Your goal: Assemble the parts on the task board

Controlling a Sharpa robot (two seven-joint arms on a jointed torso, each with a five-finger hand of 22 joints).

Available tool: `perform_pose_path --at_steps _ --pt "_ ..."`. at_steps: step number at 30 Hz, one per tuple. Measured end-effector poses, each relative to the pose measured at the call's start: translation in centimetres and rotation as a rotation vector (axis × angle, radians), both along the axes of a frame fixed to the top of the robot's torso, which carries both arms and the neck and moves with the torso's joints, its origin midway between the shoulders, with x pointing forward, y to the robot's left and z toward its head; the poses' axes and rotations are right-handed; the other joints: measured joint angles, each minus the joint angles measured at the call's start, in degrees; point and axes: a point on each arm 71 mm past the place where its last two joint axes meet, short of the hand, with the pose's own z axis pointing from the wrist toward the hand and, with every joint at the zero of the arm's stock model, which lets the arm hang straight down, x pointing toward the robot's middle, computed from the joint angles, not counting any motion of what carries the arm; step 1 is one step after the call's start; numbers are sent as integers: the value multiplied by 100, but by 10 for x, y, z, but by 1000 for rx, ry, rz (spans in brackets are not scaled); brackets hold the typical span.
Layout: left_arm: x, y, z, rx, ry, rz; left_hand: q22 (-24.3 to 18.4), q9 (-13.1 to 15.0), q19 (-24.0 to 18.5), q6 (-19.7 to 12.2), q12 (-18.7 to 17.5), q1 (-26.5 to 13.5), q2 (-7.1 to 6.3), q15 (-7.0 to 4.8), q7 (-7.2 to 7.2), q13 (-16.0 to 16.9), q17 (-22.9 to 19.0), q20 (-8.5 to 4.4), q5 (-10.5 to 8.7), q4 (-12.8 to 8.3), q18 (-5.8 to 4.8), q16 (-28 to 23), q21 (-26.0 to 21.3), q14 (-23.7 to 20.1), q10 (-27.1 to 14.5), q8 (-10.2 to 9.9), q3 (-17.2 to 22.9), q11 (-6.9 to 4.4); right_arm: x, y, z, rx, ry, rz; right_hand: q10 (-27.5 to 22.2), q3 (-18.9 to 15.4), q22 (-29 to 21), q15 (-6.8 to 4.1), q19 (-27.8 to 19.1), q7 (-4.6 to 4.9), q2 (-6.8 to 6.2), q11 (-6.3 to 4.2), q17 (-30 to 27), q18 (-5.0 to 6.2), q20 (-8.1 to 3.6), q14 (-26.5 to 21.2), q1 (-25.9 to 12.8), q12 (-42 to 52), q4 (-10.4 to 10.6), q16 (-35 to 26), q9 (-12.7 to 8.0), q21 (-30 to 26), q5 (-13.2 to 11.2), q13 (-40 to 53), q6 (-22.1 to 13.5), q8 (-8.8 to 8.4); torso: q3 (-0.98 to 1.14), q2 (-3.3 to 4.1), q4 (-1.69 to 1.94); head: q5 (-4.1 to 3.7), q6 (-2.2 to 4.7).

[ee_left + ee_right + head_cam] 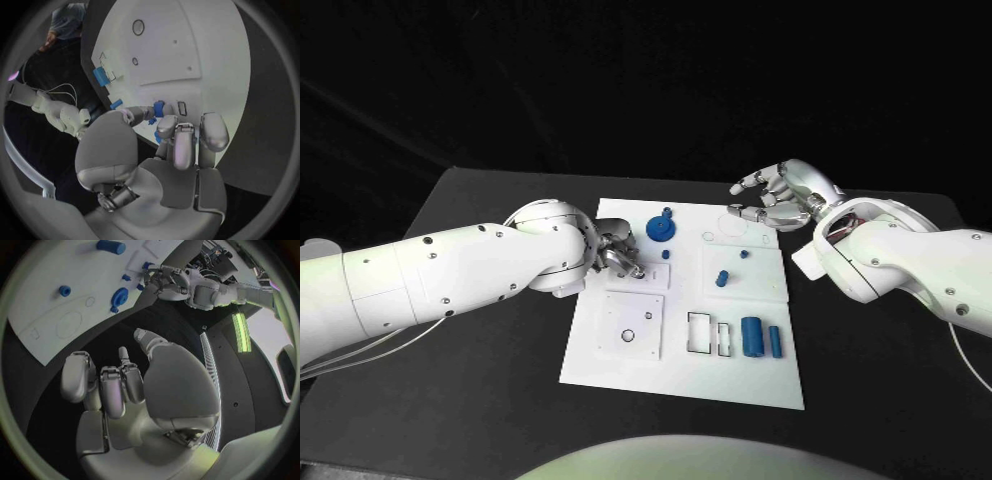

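We see the white task board [625, 365] lying flat in the middle of the black surface [473, 420], with small blue parts spread over it: a round disc with a stub [662, 229] near the far edge, a short peg [723, 278] mid-board, and a cylinder [753, 335] beside a thin bar [775, 341] toward the near side. Our left hand [615, 255] sits low at the board's left edge, its fingers [185, 145] curled round a small blue piece [159, 108] pinched at the tips. Our right hand [783, 198] hovers off the board's far right corner, fingers apart and holding nothing. We judge these parts to be rigid, light plastic with smooth faces, so they should slip easily and tip if nudged. We would take each across its widest flat or round sides with a fingertip pinch, keeping it upright so it seats in its recess.
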Motion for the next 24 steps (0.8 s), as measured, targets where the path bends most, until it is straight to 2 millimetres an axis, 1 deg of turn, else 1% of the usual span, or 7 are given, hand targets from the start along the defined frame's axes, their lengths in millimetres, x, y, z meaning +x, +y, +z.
perform_pose_path --at_steps 7,10,12,13,14,21,24 --pt "1 -1 0 -2 4 4 1 9 0 -34 0 -130 116 -10 -32 23 0 0 -48 -48 0 0 0 -10 32 36 -46 -32 0 0 -1 0 1 -1 0 0 0 0 0 0 0 0 0 0 0 0 0 0 0 0 0 0 0 0 0 0 0 1 -4 0 -9" --pt "2 -1 0 -3 5 5 1 5 0 -34 0 -161 130 -21 -32 28 0 0 -72 -99 0 0 0 -21 31 38 -23 -31 0 -1 -1 0 2 -1 0 0 0 0 0 0 0 0 0 0 0 0 0 0 0 0 0 0 0 0 0 0 0 1 -5 -9 -15" --pt "2 -1 0 -3 6 6 1 -13 0 -33 0 -212 93 -21 -33 34 0 0 -77 -149 0 0 0 -21 31 38 27 -31 0 -1 -1 0 2 -1 0 0 0 0 0 0 0 0 0 0 0 0 0 0 0 0 0 0 0 0 0 0 0 1 -5 -14 -16" --pt "2 -1 0 -3 6 6 1 -14 0 -33 0 -244 121 -33 -33 34 0 0 -78 -187 0 0 0 -9 32 38 64 -32 0 -1 -1 0 2 -1 0 0 0 0 0 0 0 0 0 0 0 0 0 0 0 0 0 0 0 0 0 0 1 1 -4 -15 -17" --pt "2 -1 0 -3 7 7 1 -19 0 -33 0 -250 115 -43 -33 38 0 0 -78 -187 0 0 0 1 42 38 64 -42 0 -1 -1 0 2 -2 0 9 0 0 0 0 0 0 0 0 0 0 0 0 9 0 0 0 0 0 0 0 1 0 -4 -17 -17" --pt "3 -1 -1 -4 10 9 0 -60 1 -31 22 -330 166 -43 -35 54 0 -1 -99 -276 0 0 -25 1 52 -6 -24 -52 0 -1 -2 -1 4 -2 0 16 0 0 0 0 0 0 0 0 0 0 0 0 15 0 1 0 0 -1 0 0 1 -3 -2 -25 -25" --pt "3 -1 -1 -5 13 9 -3 -76 21 -8 22 -355 145 -43 -58 56 0 -21 -99 -321 0 0 -25 1 52 -22 -69 -52 0 -1 -2 -1 5 -1 0 16 0 0 0 0 0 0 0 0 0 0 0 0 15 0 0 0 0 -1 0 0 1 -4 -2 -30 -25"
